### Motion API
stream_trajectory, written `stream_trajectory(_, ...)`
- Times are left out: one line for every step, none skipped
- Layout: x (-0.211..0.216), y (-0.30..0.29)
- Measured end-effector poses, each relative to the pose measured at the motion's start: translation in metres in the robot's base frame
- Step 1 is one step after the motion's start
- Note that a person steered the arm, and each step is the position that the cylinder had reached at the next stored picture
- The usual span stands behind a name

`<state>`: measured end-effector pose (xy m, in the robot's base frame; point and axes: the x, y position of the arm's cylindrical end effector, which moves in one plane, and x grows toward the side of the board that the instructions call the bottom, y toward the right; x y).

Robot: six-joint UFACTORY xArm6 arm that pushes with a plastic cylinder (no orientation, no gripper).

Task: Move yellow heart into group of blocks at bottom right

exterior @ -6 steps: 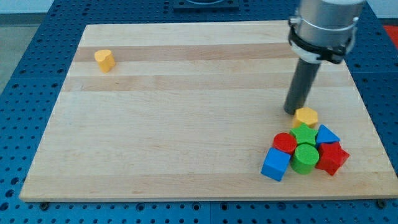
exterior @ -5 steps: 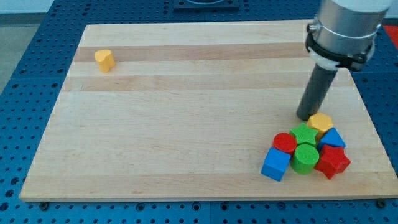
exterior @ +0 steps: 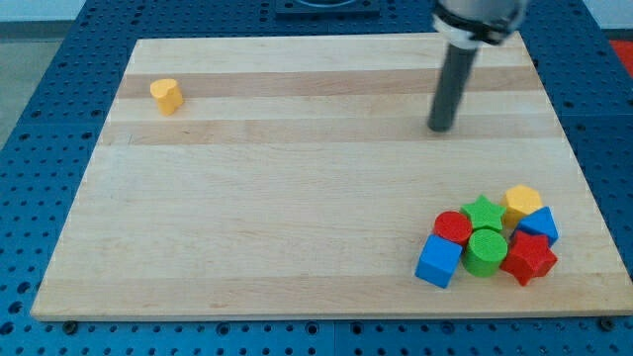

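The yellow heart [exterior: 166,95] lies alone near the board's top left. A group of blocks sits at the bottom right: a yellow hexagon [exterior: 523,202], a green star [exterior: 484,213], a red cylinder [exterior: 453,227], a green cylinder [exterior: 485,251], a blue cube [exterior: 438,261], a blue triangle [exterior: 539,225] and a red star [exterior: 528,256]. My tip [exterior: 438,128] rests on the board above and left of that group, apart from it and far right of the yellow heart.
The wooden board [exterior: 297,178] lies on a blue perforated table [exterior: 40,119]. The group sits close to the board's right and bottom edges.
My tip pushed the yellow hexagon to the right against the group, then drew back up and left, away from the blocks. The yellow heart has not moved.
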<state>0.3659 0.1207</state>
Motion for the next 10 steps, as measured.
stream_trajectory(-0.048,-0.074)
stream_trajectory(-0.089,-0.167)
stream_trajectory(-0.113,-0.271)
stream_trajectory(-0.116,-0.366)
stream_trajectory(-0.089,-0.419)
stream_trajectory(-0.048,-0.410)
stream_trajectory(-0.026,-0.361)
stream_trajectory(-0.023,-0.303)
stream_trajectory(-0.023,-0.302)
stream_trajectory(-0.026,-0.340)
